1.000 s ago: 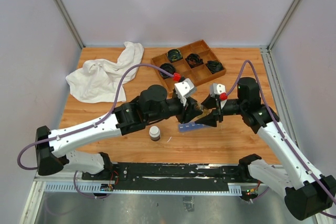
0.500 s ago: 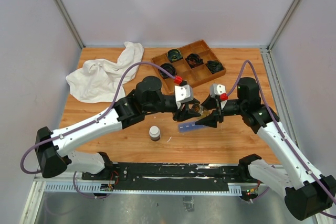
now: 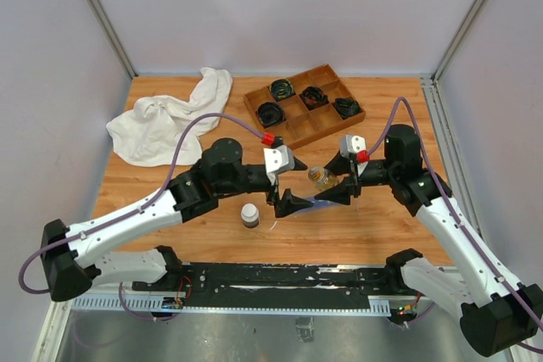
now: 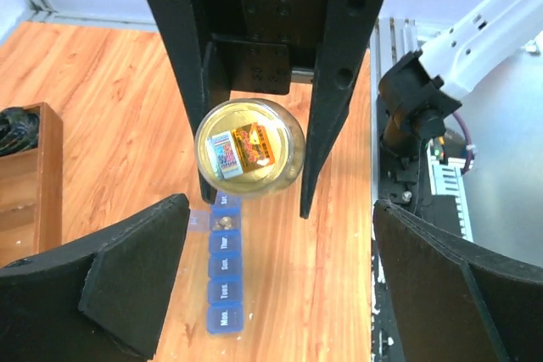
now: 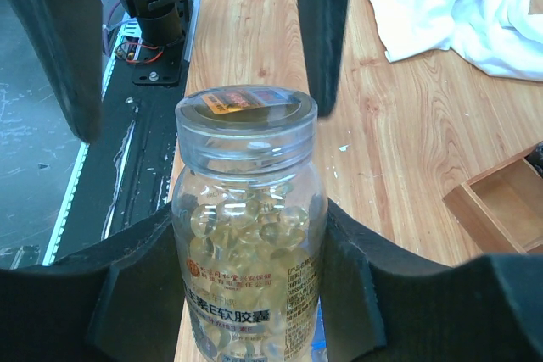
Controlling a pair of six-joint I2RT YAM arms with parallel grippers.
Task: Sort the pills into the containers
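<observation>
The tabletop (image 3: 382, 235) carries a cloth (image 3: 165, 125) at its far left corner and a tray (image 3: 321, 120) by the far edge. The left claw (image 3: 287, 203) hangs released near the middle of the table, with nothing between its fingers. The right claw (image 3: 329, 188) grasps a clear jar (image 5: 246, 209), whose base is cut off in the wrist view. Beneath it lies the organizer (image 4: 222, 277), its far end hidden by the jar. A bottle (image 3: 249, 214) stands to its left. Pills (image 5: 246, 226) fill the jar; one compartment holds something too small to tell.
</observation>
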